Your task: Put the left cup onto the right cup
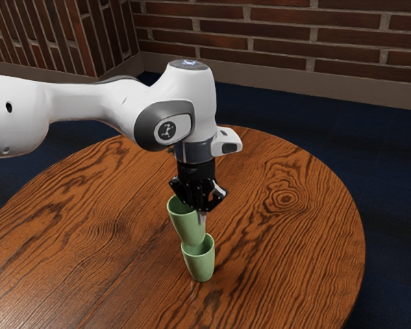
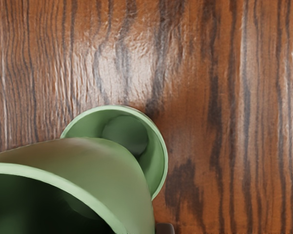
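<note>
Jaws nearly closed: black two-finger gripper (image 1: 199, 208) pinches the rim wall of one pale green, handleless, tapered cup (image 1: 183, 221) (image 2: 78, 168). Held cup tilted, mouth leaning toward the exterior view's left, base resting at the mouth of a matching upright green cup (image 1: 200, 264) (image 2: 127, 131). Both near the middle of a round, dark-grained wooden table (image 1: 294, 205) (image 2: 234, 73).

Upper cup (image 1: 182, 221): pale green, without a handle, tapering toward its base. It is tilted, mouth up, just below the centre of the exterior view. Its base meets the rim of the lower cup (image 1: 199, 263), a matching green cup standing upright with its mouth open. In the wrist view, the upper cup's wall overlaps part of the lower cup's opening.
</note>
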You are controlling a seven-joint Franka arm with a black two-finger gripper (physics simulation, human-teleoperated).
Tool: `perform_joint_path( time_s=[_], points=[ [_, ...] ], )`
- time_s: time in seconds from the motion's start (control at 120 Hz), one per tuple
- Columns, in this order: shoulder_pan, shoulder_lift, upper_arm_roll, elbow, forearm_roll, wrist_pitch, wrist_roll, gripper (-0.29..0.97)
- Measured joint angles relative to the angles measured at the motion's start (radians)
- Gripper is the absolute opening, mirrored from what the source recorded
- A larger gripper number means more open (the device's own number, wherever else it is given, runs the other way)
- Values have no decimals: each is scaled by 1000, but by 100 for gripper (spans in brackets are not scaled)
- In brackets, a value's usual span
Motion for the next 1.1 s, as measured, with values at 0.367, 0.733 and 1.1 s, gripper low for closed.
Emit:
perform_joint_path(
  time_s=[0.367, 0.733, 1.1],
  points=[
    [-8, 8, -2, 0, -2, 1, -19, -10],
    [-5, 25, -6, 2, 1, 15, -37, -10],
    [-4, 42, -6, -2, 0, 30, -48, -10]
  ],
)
